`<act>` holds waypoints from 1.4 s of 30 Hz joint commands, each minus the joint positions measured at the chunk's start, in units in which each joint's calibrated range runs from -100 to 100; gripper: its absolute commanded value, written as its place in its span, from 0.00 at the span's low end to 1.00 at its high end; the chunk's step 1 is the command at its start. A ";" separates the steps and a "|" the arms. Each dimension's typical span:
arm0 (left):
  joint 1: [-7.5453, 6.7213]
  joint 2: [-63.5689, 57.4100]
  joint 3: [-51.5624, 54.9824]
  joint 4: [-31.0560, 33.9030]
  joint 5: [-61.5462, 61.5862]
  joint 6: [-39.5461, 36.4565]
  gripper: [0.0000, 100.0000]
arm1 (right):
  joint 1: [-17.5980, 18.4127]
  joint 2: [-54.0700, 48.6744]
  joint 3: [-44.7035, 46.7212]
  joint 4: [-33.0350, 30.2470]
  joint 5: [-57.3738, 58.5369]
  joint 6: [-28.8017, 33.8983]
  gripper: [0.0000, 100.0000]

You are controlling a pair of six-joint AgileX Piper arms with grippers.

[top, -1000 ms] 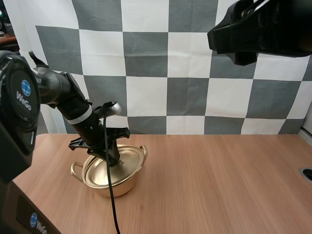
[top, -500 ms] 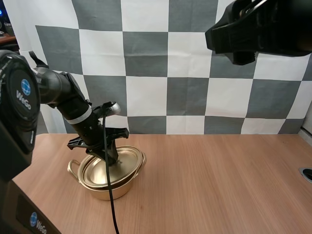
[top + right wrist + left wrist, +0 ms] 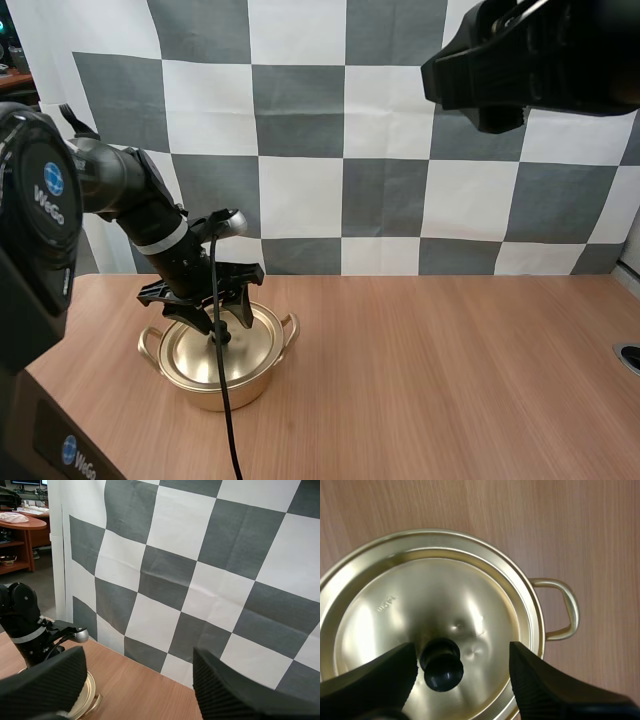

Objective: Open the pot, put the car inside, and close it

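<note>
1. One wooden worktop (image 3: 450,350) carries the gold pot (image 3: 225,388), which stands on its left part.
2. Two arms show in the high view: the left arm (image 3: 130,200) slopes down over the pot, while the right arm (image 3: 540,60) hangs high above the worktop, well apart from the pot.
3. The pot is closed: its gold lid (image 3: 470,595) lies level inside the rim, and a loop handle (image 3: 563,611) sticks out at one side.
4. The left gripper (image 3: 462,655) hovers just above the lid with its fingers apart, clamping nothing.
5. The right gripper (image 3: 139,657) has its fingers apart too, ribbed faces turned to each other, with nothing between them.
6. The lid's black knob (image 3: 441,666) stands between the left fingers, nearer to one of them; I cannot tell whether it touches that finger.
</note>
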 commanded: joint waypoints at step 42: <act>-0.02 -0.56 -9.18 -4.70 4.02 5.38 1.00 | -0.03 0.01 -0.05 -0.20 0.02 -0.42 1.00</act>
